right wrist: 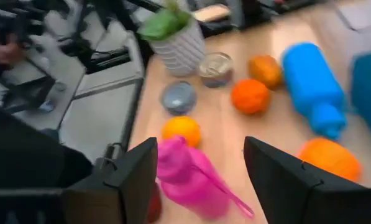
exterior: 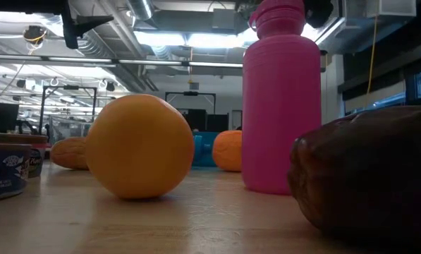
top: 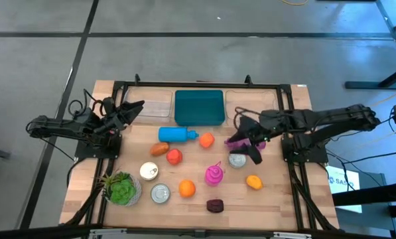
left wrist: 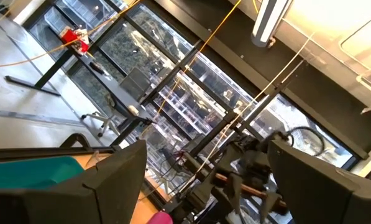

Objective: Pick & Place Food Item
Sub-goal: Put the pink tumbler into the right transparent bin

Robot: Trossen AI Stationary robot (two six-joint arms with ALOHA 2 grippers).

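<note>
While open, right gripper (top: 245, 141) — beside pink bottle (top: 214, 174)

clear: table front-right corner (top: 304, 202) | blocked: centre, probably pink bottle (top: 214, 174)

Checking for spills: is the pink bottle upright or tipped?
Upright: the pink bottle stands on its base on the table, cap up.

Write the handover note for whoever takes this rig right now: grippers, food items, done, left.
Left gripper: open, empty, parked at the table's left rear.
Right gripper: open, holding nothing, hanging above the pink bottle area at the right.
Teal bin at the rear shows nothing inside.
Orange, tomato and the other food lie loose on the table.
Done: nothing binned. Left: pick a food item and place it.
</note>
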